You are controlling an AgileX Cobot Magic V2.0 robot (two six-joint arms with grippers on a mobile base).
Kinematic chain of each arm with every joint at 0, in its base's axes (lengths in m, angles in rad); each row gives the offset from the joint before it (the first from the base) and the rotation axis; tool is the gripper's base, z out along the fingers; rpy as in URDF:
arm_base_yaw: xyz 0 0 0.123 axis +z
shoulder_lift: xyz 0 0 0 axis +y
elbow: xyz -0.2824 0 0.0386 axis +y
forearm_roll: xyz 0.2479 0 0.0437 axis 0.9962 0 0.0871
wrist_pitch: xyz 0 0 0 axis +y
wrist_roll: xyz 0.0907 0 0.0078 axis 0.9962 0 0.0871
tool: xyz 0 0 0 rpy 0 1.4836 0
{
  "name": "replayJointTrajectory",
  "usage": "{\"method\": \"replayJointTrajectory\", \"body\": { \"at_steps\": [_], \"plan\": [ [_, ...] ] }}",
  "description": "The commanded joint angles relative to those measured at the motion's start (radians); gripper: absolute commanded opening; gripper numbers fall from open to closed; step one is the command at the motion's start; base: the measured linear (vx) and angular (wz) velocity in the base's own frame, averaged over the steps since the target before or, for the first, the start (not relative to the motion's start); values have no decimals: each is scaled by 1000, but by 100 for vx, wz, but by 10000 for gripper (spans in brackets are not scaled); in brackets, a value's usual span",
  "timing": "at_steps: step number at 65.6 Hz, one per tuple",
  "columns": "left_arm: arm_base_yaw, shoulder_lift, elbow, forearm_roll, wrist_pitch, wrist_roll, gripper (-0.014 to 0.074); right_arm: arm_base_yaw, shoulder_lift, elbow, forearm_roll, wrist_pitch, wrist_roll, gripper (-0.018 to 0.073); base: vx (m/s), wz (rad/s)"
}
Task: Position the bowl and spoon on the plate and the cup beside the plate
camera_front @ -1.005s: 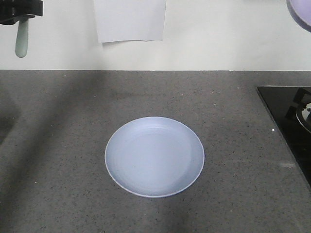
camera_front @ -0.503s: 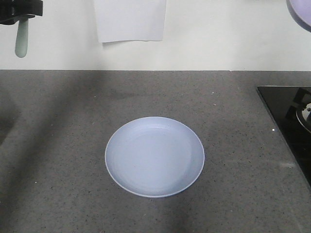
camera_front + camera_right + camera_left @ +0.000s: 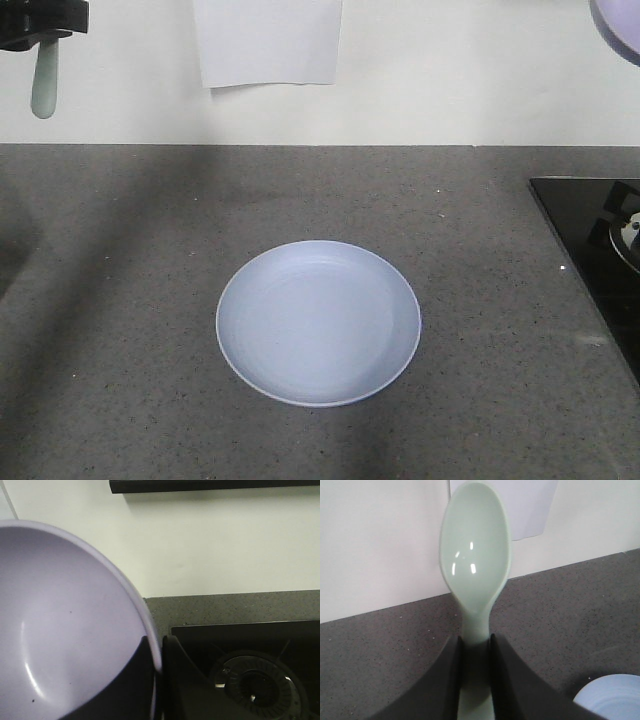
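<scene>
On the countertop [image 3: 120,260], midway between left and right edges, nearer the front: the plate [image 3: 318,323]. At the right edge, well apart from it: a hob [image 3: 588,228]. Behind the back edge, on the wall: a paper sheet [image 3: 267,42]. High over the back left corner: the spoon [image 3: 44,85], pinched in the left gripper [image 3: 476,647]. High over the back right corner: the bowl [image 3: 618,25], rim clamped in the right gripper [image 3: 159,672].

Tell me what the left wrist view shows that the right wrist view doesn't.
Left wrist only: the left gripper shut on the spoon by its handle, and an edge of the plate. Right wrist only: the right gripper clamping the rim of the bowl, and a stove burner. Both: grey counter and white wall.
</scene>
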Motion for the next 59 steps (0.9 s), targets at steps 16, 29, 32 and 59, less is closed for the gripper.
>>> {"method": "replayJointTrajectory", "body": {
  "at_steps": [16,29,32,59],
  "plan": [
    [-6,-29,-27,-8,-67,0,-6,-2,-21,-28,0,-76,-6,-7,0,0],
    [-6,-29,-27,-8,-67,0,-6,-2,-21,-28,0,-77,-6,-7,0,0],
    [-6,-29,-27,-8,-67,0,-6,-2,-21,-28,0,-82,-6,-7,0,0],
    [-6,-29,-27,-15,-68,0,-6,-2,-6,-28,204,-125,-18,-7,0,0]
  ]
}}
